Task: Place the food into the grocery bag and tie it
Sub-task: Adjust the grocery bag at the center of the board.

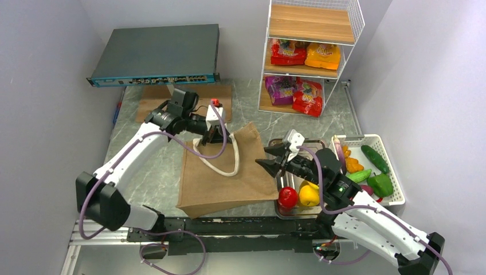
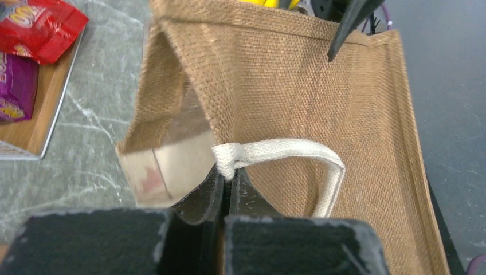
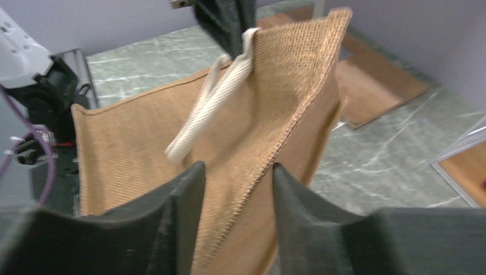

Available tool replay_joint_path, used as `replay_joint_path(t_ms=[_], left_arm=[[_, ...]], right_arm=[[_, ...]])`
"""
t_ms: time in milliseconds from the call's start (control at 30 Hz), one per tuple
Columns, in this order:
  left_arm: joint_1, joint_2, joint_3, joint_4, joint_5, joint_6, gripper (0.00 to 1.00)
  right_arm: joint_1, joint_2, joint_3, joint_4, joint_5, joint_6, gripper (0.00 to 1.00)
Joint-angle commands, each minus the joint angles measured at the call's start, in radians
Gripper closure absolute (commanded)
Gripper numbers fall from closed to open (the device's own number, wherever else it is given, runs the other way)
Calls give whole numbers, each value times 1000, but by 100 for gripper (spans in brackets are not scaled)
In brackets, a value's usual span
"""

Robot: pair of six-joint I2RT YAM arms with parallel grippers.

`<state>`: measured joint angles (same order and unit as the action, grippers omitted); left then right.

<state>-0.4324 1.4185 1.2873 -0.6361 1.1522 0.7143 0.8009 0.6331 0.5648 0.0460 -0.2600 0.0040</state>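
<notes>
Left gripper (image 2: 224, 179) is clamping shut on the handle (image 2: 286, 150), hoisting one side of the bag (image 1: 220, 183), likely to open its mouth for loading. Right gripper (image 3: 238, 186), jaws apart, is straddling the raised edge without gripping it. Bag is lying on the table (image 1: 155, 177) between the arms, while apple (image 1: 288, 197), cucumber (image 1: 375, 158) and packets (image 1: 288, 52) are waiting outside.

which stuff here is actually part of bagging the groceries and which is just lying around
Part of the job: grocery bag, snack packets, apple, cucumber, green pepper.
Just lying about: grey equipment box, flat brown board.
</notes>
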Motion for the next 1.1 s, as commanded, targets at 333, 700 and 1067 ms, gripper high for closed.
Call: replay_joint_path(t_ms=[333,700,1067], left_arm=[[-252,-397,-179,113,-442,-165,100],[-596,-509,-201,17,-837,-192,100],[-749,-507,-227,-63,-982,-224,100]], right_arm=[[5,79,439,-376,399,268,14],[5,288,690,-633,388,313,0],[-1,505,743,-768,70,257,0]])
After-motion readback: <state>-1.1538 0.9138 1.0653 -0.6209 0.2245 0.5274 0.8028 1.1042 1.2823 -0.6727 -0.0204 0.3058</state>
